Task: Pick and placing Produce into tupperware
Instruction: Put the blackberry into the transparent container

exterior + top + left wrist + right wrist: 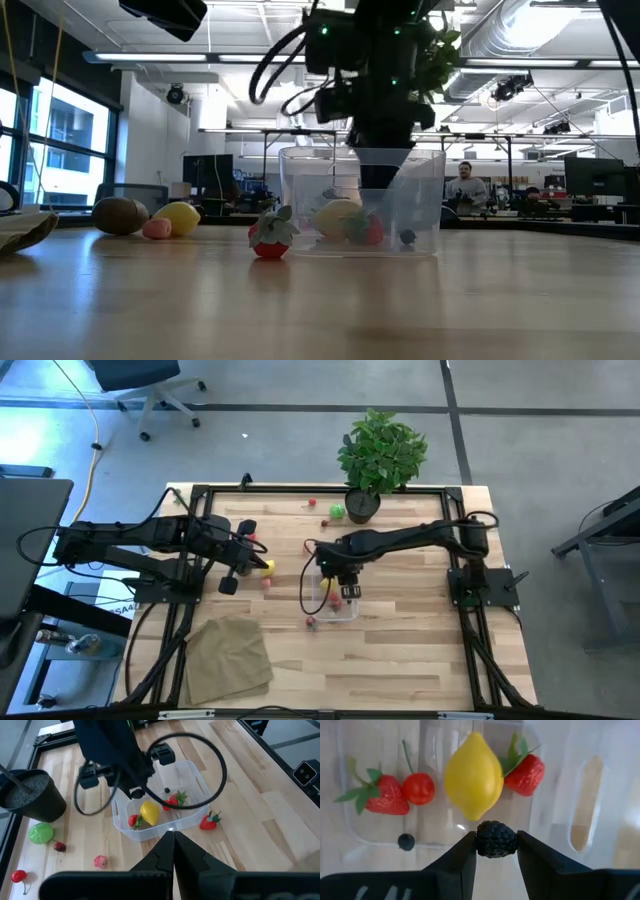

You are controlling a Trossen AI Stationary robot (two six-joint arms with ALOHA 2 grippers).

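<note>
Clear glossy plastic tupperware (192, 772) — pale, matt wooden table (400, 650).

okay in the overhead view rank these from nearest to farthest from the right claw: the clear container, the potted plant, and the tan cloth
1. The clear container: just below the right claw, which holds a blackberry.
2. The potted plant: at the table's far edge, right of the claw.
3. The tan cloth: at the near left corner, clearly farthest.

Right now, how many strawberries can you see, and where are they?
3. Two lie inside the tupperware, one beside the cherry, one beside the lemon. A third strawberry sits on the table just outside it. Others may be hidden.
</note>
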